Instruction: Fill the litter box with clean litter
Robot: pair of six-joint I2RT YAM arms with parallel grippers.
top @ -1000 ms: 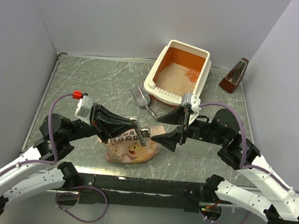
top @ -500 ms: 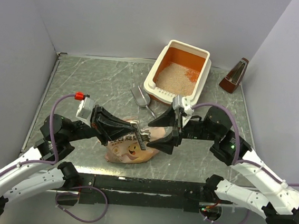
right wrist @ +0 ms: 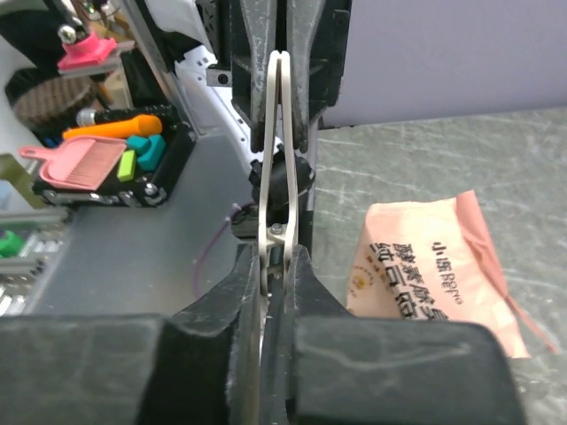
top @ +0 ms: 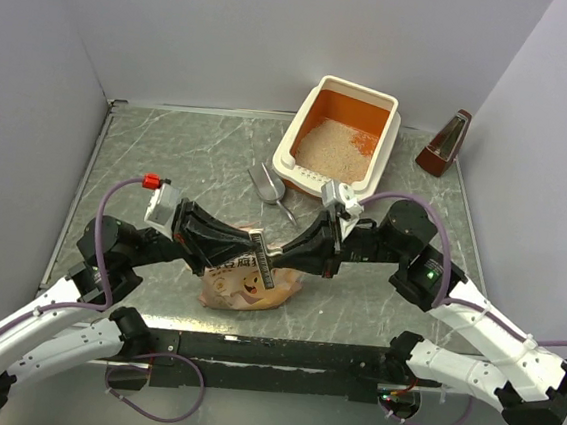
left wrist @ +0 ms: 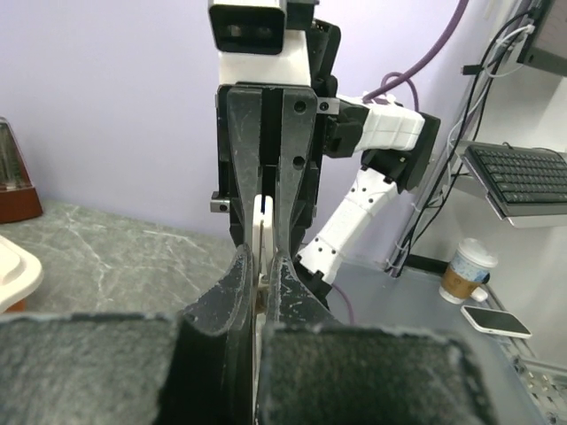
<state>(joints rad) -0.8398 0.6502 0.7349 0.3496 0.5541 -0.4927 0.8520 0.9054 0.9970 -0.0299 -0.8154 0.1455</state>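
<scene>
Grey marbled tabletop [top: 169,151] carries the part-filled litter box [top: 301,134] with clean litter [top: 335,147] near its far right corner, and we judge bag-opening underway: left pincer [left wrist: 262,283] and right pincer [right wrist: 276,274] both pinch the thin white clip [right wrist: 275,177] above the bag [top: 246,287], which passes to the right pincer next.

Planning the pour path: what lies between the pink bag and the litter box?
The top view shows a grey metal scoop lying between bag and litter box.

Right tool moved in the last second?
Yes: right tool shifted left, away from the litter box toward the pink bag, closing on its clip.
</scene>
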